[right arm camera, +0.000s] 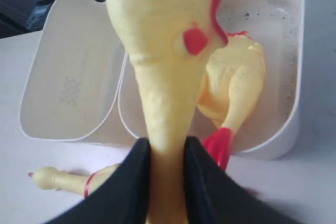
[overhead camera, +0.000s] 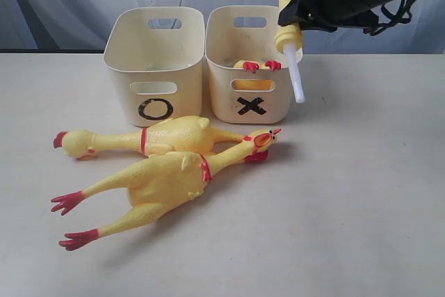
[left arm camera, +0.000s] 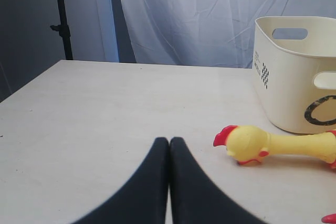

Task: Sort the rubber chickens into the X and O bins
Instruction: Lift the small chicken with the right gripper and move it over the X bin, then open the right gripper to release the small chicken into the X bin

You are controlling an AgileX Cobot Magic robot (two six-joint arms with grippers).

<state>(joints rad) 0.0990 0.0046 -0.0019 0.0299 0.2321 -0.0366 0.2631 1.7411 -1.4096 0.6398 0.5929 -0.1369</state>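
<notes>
Pale tabletop (overhead camera: 348,206); exterior view shows feet and part of body of chicken (overhead camera: 252,67) in X bin (overhead camera: 221,95)

Black O (overhead camera: 155,109) on near face of left bin (overhead camera: 122,81). Black X (overhead camera: 251,106) on near face of right bin (overhead camera: 221,92). Small checkered sticker (left arm camera: 264,70) on O bin's side, unreadable.

Left gripper (left arm camera: 169,141) low, jaws pressed fully together, right gripper (right arm camera: 167,148) raised, jaws clamped on a rubber chicken (right arm camera: 157,35)

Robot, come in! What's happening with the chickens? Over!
Right gripper shut on short chicken, above X bin. Left gripper shut, empty. Two long chickens on table, path clear.
</notes>
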